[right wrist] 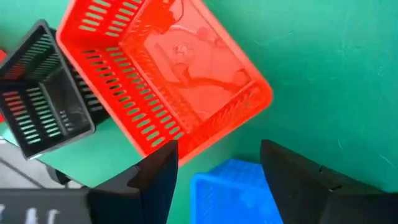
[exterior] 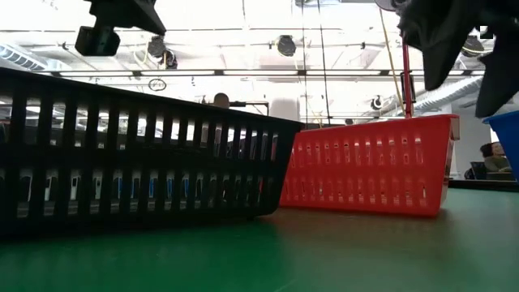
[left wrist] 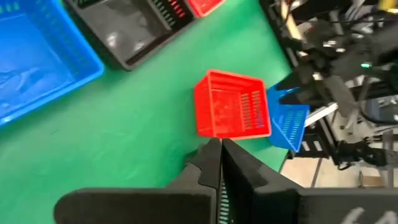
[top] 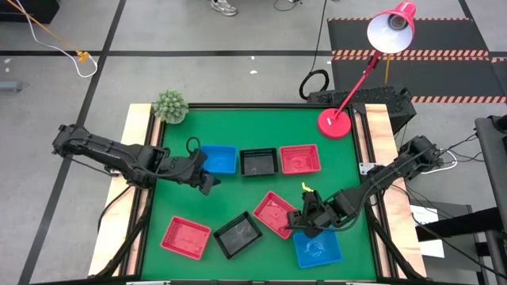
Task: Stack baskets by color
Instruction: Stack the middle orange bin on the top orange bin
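Baskets sit spread over the green table [top: 333,170]: far row has a blue basket [top: 219,159], a black basket [top: 259,161] and a red basket [top: 300,158] side by side with narrow gaps; near side has a red one at left [top: 185,237], a tilted black one [top: 238,235] just right of it, a tilted red one [top: 274,214] touching or nearly touching that black one, and a blue one [top: 318,248] close to the table's near edge. Right gripper [top: 310,224] hangs between the tilted red basket and the near blue one — fingers spread apart, nothing between them; in the right wrist view the fingers straddle the blue basket's rim [right wrist: 230,186] with the red basket's corner [right wrist: 168,81] just beyond. Left gripper [top: 207,180] is beside the near edge of the far blue basket — fingers pressed together, empty. Open green room lies in the centre-left between the rows, and far right near the red lamp base [top: 334,123]. Small plant [top: 169,106] stands at the far-left corner. Low view shows the black basket [exterior: 138,154] and red one [exterior: 369,165] meeting at their corners.
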You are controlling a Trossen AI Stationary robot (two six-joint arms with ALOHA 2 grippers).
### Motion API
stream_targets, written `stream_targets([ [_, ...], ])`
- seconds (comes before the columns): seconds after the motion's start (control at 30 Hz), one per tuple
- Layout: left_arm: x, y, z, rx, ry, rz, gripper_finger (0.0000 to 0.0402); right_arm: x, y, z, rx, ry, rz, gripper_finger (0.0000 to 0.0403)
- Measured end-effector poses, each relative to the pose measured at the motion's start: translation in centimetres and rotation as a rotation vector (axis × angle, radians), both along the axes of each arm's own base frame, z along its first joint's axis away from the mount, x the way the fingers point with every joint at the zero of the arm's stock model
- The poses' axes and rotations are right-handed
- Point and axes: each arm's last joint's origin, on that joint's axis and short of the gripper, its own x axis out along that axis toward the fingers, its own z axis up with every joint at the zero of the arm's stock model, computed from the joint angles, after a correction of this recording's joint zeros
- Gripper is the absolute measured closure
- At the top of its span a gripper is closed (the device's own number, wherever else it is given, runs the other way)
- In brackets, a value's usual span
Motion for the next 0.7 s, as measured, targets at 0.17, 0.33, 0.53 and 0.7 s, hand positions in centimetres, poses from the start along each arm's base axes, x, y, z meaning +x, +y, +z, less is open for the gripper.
stream_targets([
  [0.17, 0.0, -0.6, 0.2, 0.015, -0.034, 0.001, 0.0398, -0.3, -0.9, -2.0, 0.062, -0.079, -0.045, 0.0183],
  [0.33, 0.0, -0.4, 0.2, 0.024, -0.03, 0.008, 0.0387, -0.8, -1.5, -3.8, 0.093, -0.083, -0.096, 0.0183],
  [0.53, 0.2, 0.2, 0.1, 0.061, -0.024, 0.01, 0.0383, -0.8, -2.3, -4.7, 0.103, -0.082, -0.093, 0.0197],
  [0.7, 0.3, 0.9, 0.1, 0.091, -0.023, 0.019, 0.0383, -0.4, -3.1, -4.7, 0.107, -0.076, -0.087, 0.025],
])
